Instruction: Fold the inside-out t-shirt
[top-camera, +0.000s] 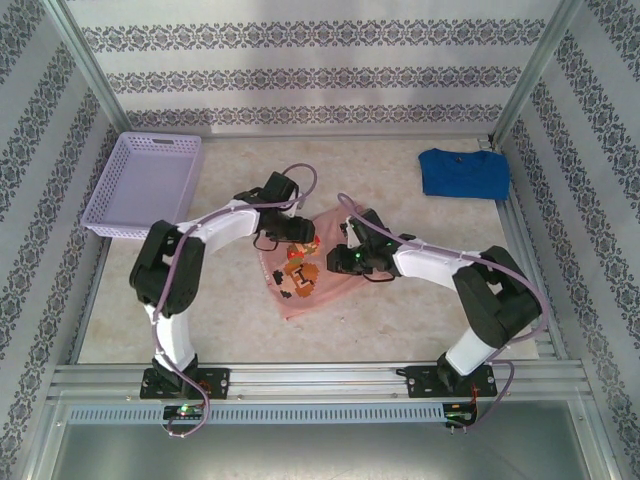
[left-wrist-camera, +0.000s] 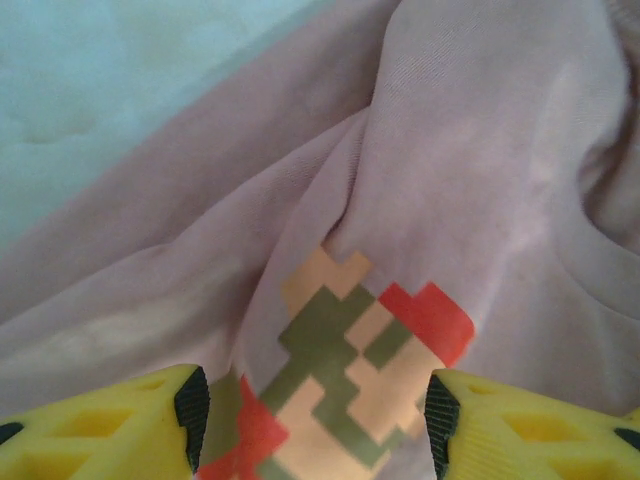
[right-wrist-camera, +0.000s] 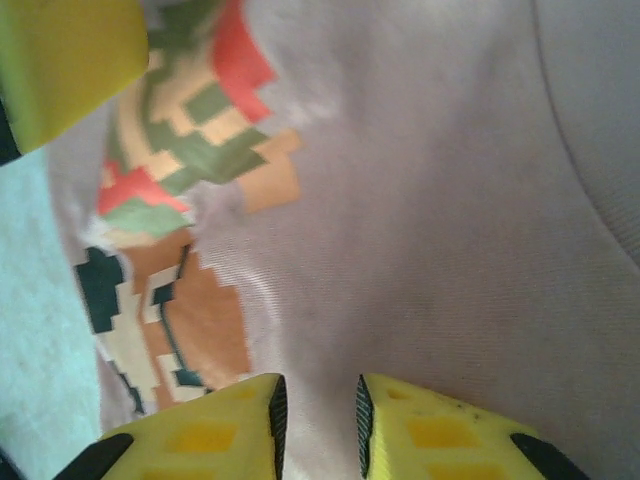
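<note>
Beige table (top-camera: 230, 320) is sitting inside wallpapered walls (top-camera: 300, 60), t-shirt (top-camera: 318, 290) lying crumpled mid-table. Overhead is adding basket (top-camera: 145, 185) and blue shirt (top-camera: 463, 172) at the far corners. Wrist cams are resolving the print (left-wrist-camera: 350, 360): left gripper (left-wrist-camera: 315, 410) straddling it, jaws wide; right gripper (right-wrist-camera: 318, 415) jaws narrow on the cloth, can't tell if pinching.

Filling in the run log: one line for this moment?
t-shirt: crumpled | left gripper: open over print | right gripper: nearly closed, grip unclear
</note>
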